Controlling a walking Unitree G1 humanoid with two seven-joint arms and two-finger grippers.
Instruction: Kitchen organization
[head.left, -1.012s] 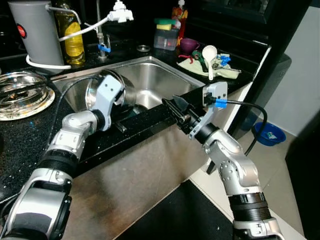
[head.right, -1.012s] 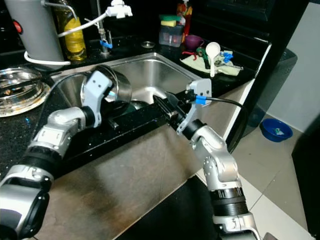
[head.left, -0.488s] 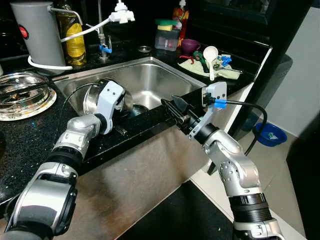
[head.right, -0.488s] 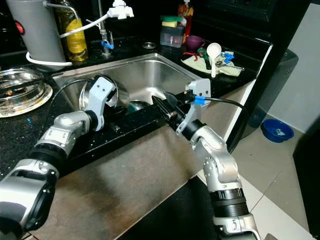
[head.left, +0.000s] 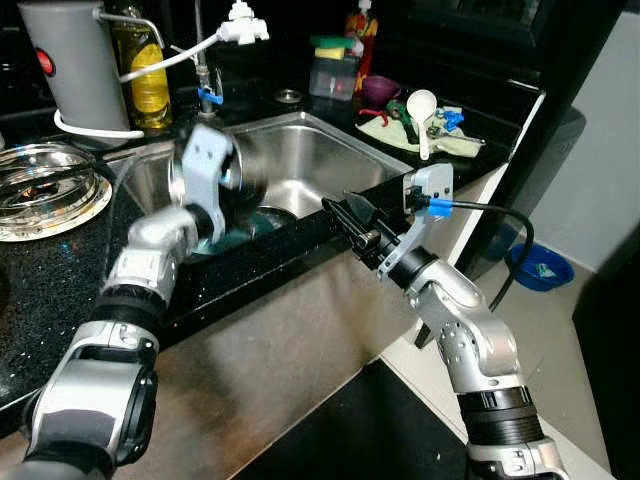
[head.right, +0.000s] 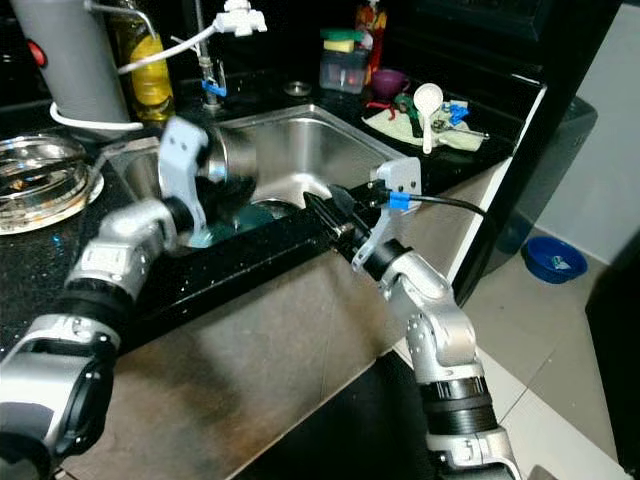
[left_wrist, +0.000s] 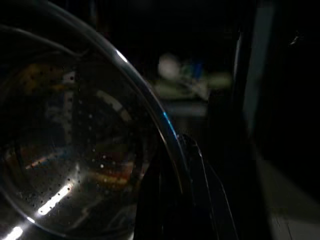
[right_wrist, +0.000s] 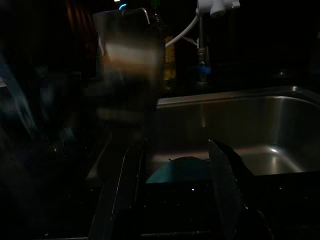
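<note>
Head cameras first: your left gripper is up over the left part of the steel sink, and it's pinching the rim of a steel strainer bowl that's lifted clear of the sink floor. That whole wrist is smeared with motion blur, so details are soft. Under it, a teal plate lies in the bottom of the sink. Your right gripper hovers at the sink's front edge, right over the black counter lip, fingers spread and holding nothing. On the counter's left sits a steel dish, with a grey water filter and a yellow oil bottle behind it. Past the sink there's a white spoon on a cloth.

Left wrist view: very dark, but you can see the perforated strainer bowl with its rim clamped between the black fingers.

Right wrist view: two fingers apart, the teal plate between them further off in the sink, water filter behind.
</note>
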